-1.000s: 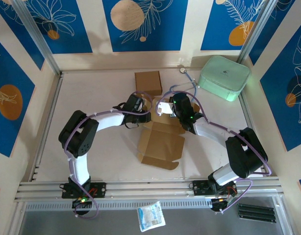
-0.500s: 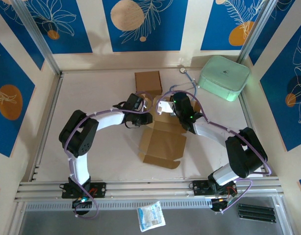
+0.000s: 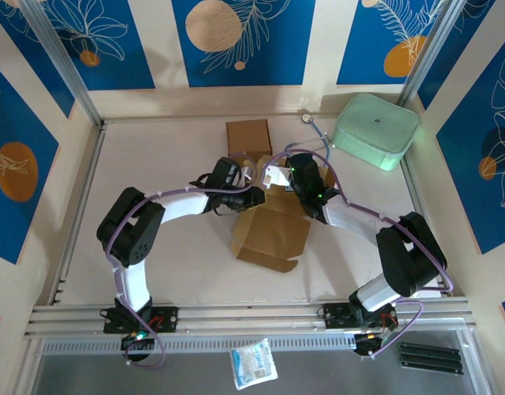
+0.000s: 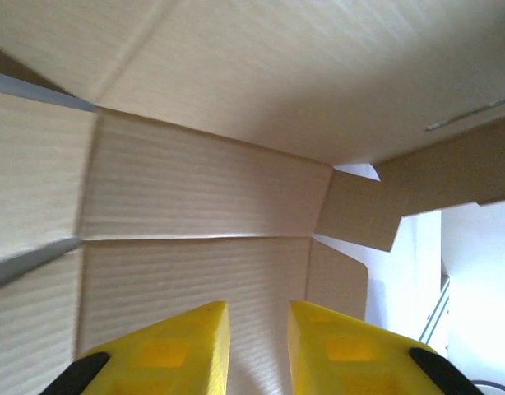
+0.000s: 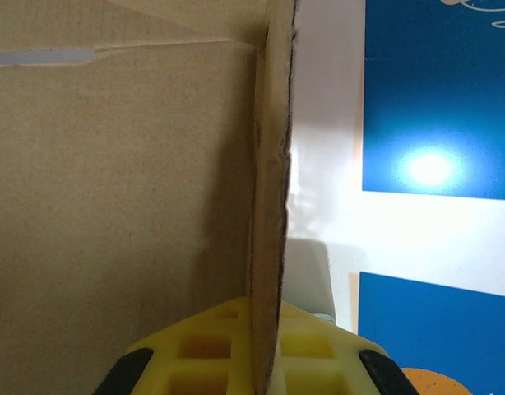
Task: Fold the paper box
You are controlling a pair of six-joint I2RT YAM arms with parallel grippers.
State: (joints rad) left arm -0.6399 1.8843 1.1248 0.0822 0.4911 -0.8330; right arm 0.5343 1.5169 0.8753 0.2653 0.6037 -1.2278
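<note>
The paper box (image 3: 271, 237) is a brown cardboard blank lying partly unfolded mid-table, its far panels raised. My right gripper (image 3: 279, 178) is at its far edge, shut on an upright cardboard wall (image 5: 269, 206) that runs edge-on between the yellow fingers (image 5: 210, 346); the gripper (image 5: 269, 311) pinches it high up. My left gripper (image 3: 251, 196) reaches in from the left, inside the box. Its yellow fingertips (image 4: 187, 337) stand a narrow gap apart with nothing between them, gripper (image 4: 258, 317) facing a ribbed inner panel (image 4: 195, 197) and a small side flap (image 4: 359, 210).
A finished small brown box (image 3: 248, 138) sits at the back. A mint-green case (image 3: 376, 130) stands at the back right with a blue stethoscope beside it. A white packet (image 3: 253, 362) lies below the front rail.
The left gripper's jaws have narrowed and it has pushed right into the box. The box's far part has tipped up and the blank has shifted slightly away from the arms' bases.
</note>
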